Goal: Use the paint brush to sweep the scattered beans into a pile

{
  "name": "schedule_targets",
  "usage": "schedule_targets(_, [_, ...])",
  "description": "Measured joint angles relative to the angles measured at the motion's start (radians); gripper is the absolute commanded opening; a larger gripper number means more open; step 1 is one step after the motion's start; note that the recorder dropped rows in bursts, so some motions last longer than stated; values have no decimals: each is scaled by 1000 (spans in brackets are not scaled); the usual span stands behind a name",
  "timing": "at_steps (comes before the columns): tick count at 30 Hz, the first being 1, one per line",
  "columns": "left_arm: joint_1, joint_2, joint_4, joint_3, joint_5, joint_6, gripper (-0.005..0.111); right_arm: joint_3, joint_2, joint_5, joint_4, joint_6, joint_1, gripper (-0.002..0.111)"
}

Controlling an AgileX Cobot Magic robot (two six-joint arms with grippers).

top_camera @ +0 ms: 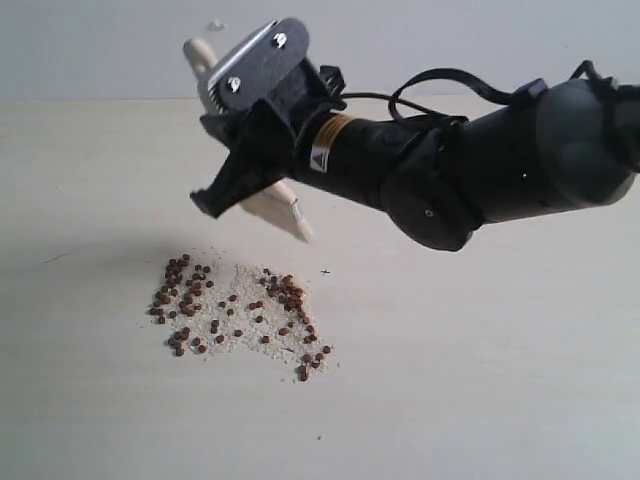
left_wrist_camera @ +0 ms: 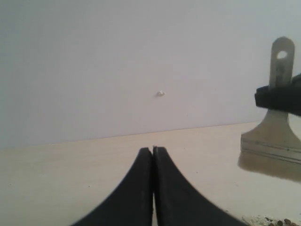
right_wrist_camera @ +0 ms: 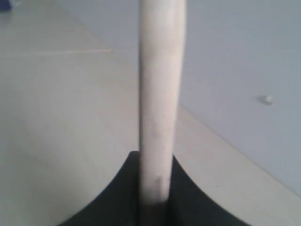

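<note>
The beans [top_camera: 240, 310] lie spread over a wide patch of the table, mixed with fine whitish grains, thicker at the patch's left and upper right; there is no single tight pile. My right gripper [top_camera: 250, 160] reaches across from the right and is shut on the paint brush [top_camera: 282, 210]. The brush hangs tilted just above and behind the patch, bristles down and off the table. Its pale handle [right_wrist_camera: 160, 94] stands between the right gripper's [right_wrist_camera: 156, 157] jaws. My left gripper [left_wrist_camera: 153, 149] is shut on nothing, well above the table. It faces bare table and the wall, with the paint brush [left_wrist_camera: 275, 141] off to the right; a few beans [left_wrist_camera: 278, 221] show nearby.
The pale wooden table [top_camera: 480, 380] runs back to a plain light wall [top_camera: 100, 50]. The right arm's black body [top_camera: 500, 160] spans the upper right of the exterior view. My left arm does not show there.
</note>
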Motion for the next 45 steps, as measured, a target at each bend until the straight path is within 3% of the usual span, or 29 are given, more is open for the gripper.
schedule_targets(2, [0, 0, 0, 0, 0, 0, 0, 0, -16, -19, 177, 14, 4, 0])
schedule_targets(3, [0, 0, 0, 0, 0, 0, 0, 0, -23, -41, 407, 79, 18, 0])
schedule_targets(5, [0, 0, 0, 0, 0, 0, 0, 0, -12, -91, 610, 173, 52, 0])
schedule_targets(11, [0, 0, 0, 0, 0, 0, 0, -42, 128, -324, 770, 395, 216, 0])
schedule_targets(15, [0, 0, 0, 0, 0, 0, 0, -233, 333, -362, 962, 405, 313, 0])
schedule_targets(26, [0, 0, 0, 0, 0, 0, 0, -433, 429, -338, 1353, -168, 361, 0])
schedule_targets(45, [0, 0, 0, 0, 0, 0, 0, -448, 369, -529, 1772, -715, 365, 0])
